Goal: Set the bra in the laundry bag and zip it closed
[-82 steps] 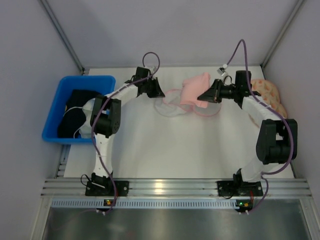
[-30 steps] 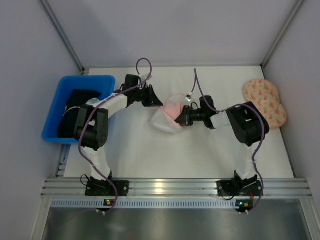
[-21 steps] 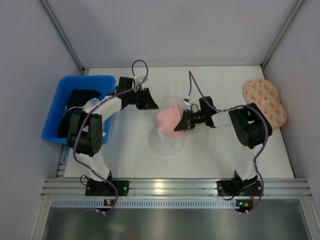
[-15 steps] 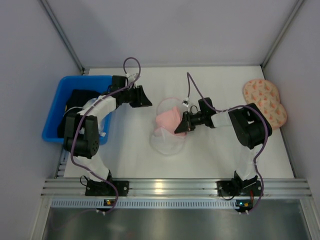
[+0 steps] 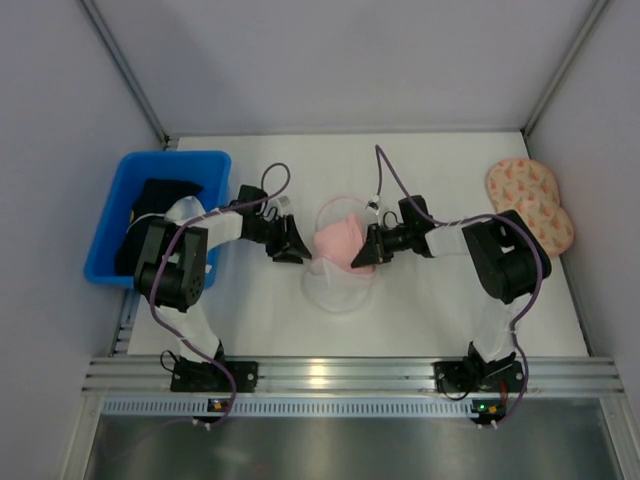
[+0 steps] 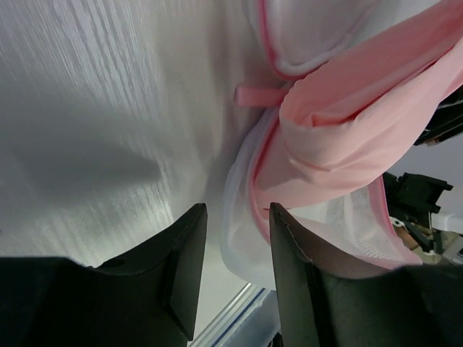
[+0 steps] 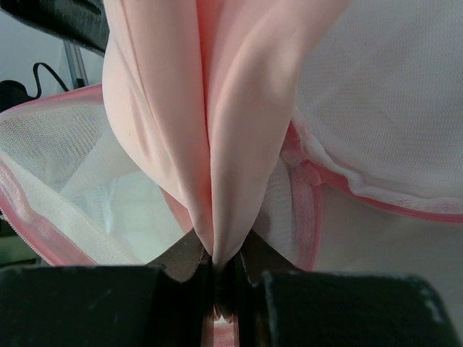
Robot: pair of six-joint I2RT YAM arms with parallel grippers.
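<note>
Left gripper (image 5: 293, 247) is back at the laundry bag (image 5: 335, 290) rim, fingers apart, empty. Right gripper (image 5: 362, 256) still pinching the bra (image 5: 338, 240), looks only half stuffed in.

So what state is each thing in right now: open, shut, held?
bra: bunched, pinched, partly inside the bag's mouth.
laundry bag: unzipped, mouth gaping.
right gripper: shut on the bra.
left gripper: open, empty, beside the bag.
blue bin: holding dark clothes.
peach item: lying flat, untouched.
</note>
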